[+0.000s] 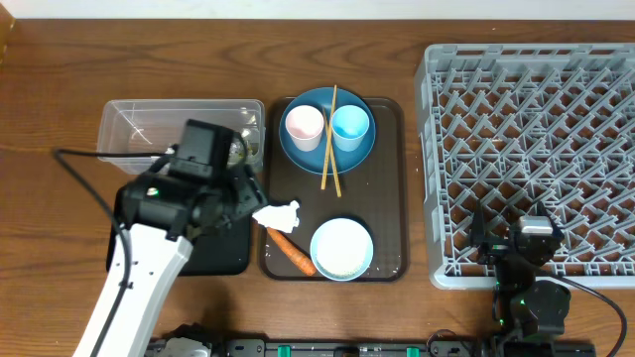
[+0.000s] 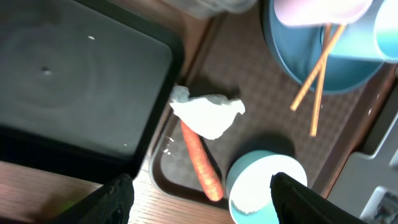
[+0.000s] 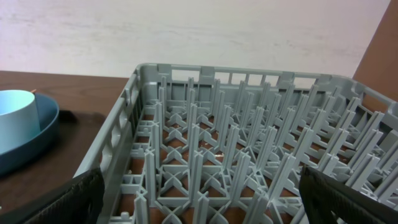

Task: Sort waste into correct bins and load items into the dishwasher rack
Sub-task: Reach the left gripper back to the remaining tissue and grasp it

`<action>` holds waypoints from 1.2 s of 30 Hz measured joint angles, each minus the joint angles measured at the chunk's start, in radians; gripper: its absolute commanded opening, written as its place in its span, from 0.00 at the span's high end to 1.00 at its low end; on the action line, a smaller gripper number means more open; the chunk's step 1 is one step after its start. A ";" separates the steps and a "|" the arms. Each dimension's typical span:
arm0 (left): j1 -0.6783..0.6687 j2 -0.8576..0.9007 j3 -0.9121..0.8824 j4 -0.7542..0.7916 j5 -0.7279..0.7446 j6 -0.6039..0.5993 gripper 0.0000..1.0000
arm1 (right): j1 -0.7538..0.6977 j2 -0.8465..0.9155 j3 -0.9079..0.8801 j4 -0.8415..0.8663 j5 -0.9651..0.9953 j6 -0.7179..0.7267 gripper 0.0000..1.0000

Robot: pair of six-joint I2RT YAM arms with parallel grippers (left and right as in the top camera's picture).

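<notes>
Lying crumpled, white napkin (image 2: pixel 208 114), orange carrot (image 2: pixel 202 160) beside

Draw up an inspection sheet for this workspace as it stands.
Surface: wooden table with a brown tray in the middle.
Job's things: pink cup, light-blue cup and chopsticks on the blue plate; bowl and carrot on the brown tray, napkin at its left rim; clear tub and black tray to its left; rack on the right, no dishes seen in it.
Clutter: nothing seen.
Grippers: left gripper open above napkin and carrot, holding nothing; right gripper open at the rack's near edge, holding nothing.
Cables: black cable by the left arm; second cable by the right arm.
Surroundings: pale wall.
</notes>
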 measured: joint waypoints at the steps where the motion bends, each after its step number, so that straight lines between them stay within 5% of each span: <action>1: -0.015 0.008 -0.007 0.009 0.000 -0.003 0.27 | 0.000 0.000 0.000 0.000 0.000 0.000 0.01; 20: -0.192 0.272 -0.056 0.146 -0.057 -0.092 0.28 | 0.000 0.000 0.000 0.000 0.000 0.000 0.01; 36: -0.202 0.456 -0.056 0.225 -0.128 -0.131 0.28 | 0.000 0.000 0.000 0.000 0.000 0.000 0.01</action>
